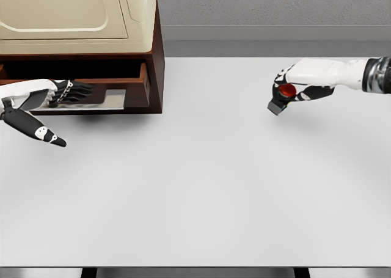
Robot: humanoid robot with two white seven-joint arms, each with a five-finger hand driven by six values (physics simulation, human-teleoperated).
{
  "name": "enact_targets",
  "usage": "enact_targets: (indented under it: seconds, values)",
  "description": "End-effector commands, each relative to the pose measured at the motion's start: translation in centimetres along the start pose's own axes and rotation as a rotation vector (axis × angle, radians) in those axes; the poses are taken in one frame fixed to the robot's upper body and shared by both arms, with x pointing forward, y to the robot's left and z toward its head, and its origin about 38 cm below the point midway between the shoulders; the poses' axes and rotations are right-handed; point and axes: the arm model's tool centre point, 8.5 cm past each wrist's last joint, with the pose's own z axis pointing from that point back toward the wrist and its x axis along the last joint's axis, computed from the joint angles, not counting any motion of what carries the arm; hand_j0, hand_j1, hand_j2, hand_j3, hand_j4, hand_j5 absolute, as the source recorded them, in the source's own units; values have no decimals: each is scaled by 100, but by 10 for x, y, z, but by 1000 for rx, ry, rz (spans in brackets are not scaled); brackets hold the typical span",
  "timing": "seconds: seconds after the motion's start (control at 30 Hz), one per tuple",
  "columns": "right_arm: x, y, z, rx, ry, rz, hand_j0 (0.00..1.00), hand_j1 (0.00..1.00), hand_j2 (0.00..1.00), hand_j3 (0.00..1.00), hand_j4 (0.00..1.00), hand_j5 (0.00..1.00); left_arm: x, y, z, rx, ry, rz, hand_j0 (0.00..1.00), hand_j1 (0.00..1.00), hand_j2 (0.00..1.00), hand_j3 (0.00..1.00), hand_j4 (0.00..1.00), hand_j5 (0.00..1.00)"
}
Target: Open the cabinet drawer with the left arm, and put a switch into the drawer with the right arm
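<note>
One red-buttoned grey switch [282, 99]

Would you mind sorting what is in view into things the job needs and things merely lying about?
Needed for the job:
- cabinet
- drawer, open
- switch, held by right hand
- left hand, at the drawer

Just there:
- cream appliance on the cabinet
- table
</note>
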Motion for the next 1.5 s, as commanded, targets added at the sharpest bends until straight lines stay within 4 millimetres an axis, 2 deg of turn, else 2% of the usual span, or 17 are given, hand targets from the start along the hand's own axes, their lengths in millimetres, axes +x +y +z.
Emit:
enact_targets:
  seconds: [0.0, 0.13, 0.3, 0.7, 0.87, 1.03, 1.47]
  values:
    - [4, -2, -5, -9, -14, -2, 47, 47, 47, 47, 47, 47, -2, -1, 0, -4, 10, -1, 100, 100, 100, 100, 100, 100]
    - [8, -10, -7, -17, -25, 14, 47, 47, 47, 47, 47, 47, -4, -2, 0, -7, 14, 2, 100, 100, 100, 100, 100, 100]
    - [15, -16, -18, -23, -52, 26, 47, 47, 47, 47, 47, 47, -7, -1, 6, -4, 39, 1, 100, 100, 100, 100, 100, 100]
    - [33, -34, -42, -29, -111, 63, 47, 47, 47, 47, 47, 47, -13, -11, 1, -45, 22, 66, 100, 100, 100, 100, 100, 100]
    - [40, -38, -52, -26, -133, 75, 46, 46, 46, 46, 46, 46, -21, -19, 0, -62, 29, 98, 100, 100, 100, 100, 100, 100]
    - [48, -47, -61, -37, -157, 87, 46, 46, 46, 46, 46, 46, -29, -21, 8, -64, 69, 103, 100, 100, 100, 100, 100, 100]
    - [71, -62, -84, -28, -221, 128, 45, 45, 45, 45, 45, 45, -38, -27, 11, -78, 90, 132, 100, 100, 100, 100, 100, 100]
